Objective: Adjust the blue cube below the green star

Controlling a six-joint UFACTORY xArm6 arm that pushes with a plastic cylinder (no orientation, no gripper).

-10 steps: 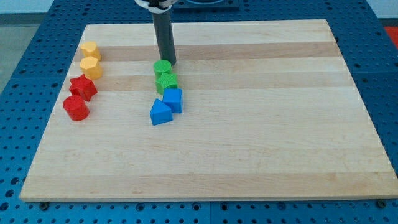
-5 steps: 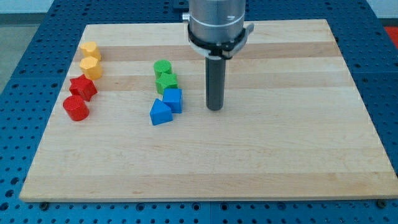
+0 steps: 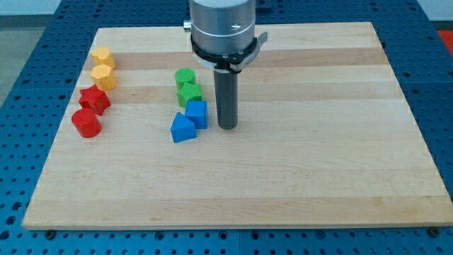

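The blue cube [image 3: 197, 113] sits on the wooden board [image 3: 297, 156], touching the lower right of the green star [image 3: 189, 94]. A green cylinder [image 3: 185, 77] sits just above the star. A blue triangular block [image 3: 182, 128] lies against the cube's lower left. My tip [image 3: 226, 127] rests on the board just right of the blue cube, a small gap apart from it.
At the view's left stand two yellow blocks [image 3: 102, 57] [image 3: 103, 76], a red star [image 3: 94, 100] and a red cylinder [image 3: 86, 122]. The arm's grey body [image 3: 221, 28] hangs over the board's top middle.
My tip went from above the green cylinder round to the right of the blocks, then slid left toward the blue cube. The blocks have not moved.
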